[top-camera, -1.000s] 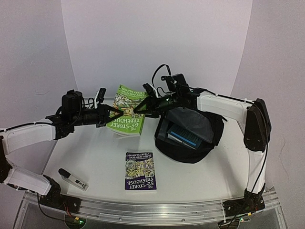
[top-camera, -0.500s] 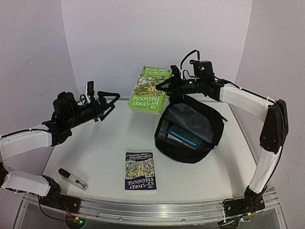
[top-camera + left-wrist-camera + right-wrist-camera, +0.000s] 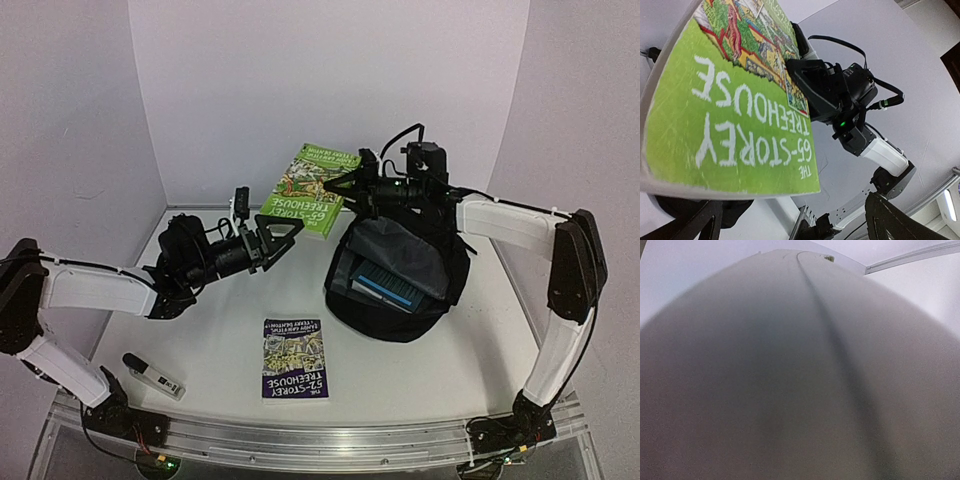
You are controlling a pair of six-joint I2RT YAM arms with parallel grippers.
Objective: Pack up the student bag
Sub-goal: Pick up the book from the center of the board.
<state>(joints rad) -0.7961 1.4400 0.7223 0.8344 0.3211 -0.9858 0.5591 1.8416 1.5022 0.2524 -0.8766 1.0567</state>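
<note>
Top external view puts the student bag (image 3: 398, 322) on the right half of the table (image 3: 210, 320), lying mouth-open toward us with a blue book (image 3: 388, 286) inside. We judge it soft and floppy. Its mouth may sag shut, so we would hold it by the rim of the opening or a strap. Above its far edge, the right gripper (image 3: 350, 188) pinches one edge of the green book (image 3: 315, 188), which looks stiff and light. The left gripper (image 3: 278, 234) stands wide and empty, just left of the bag.
</note>
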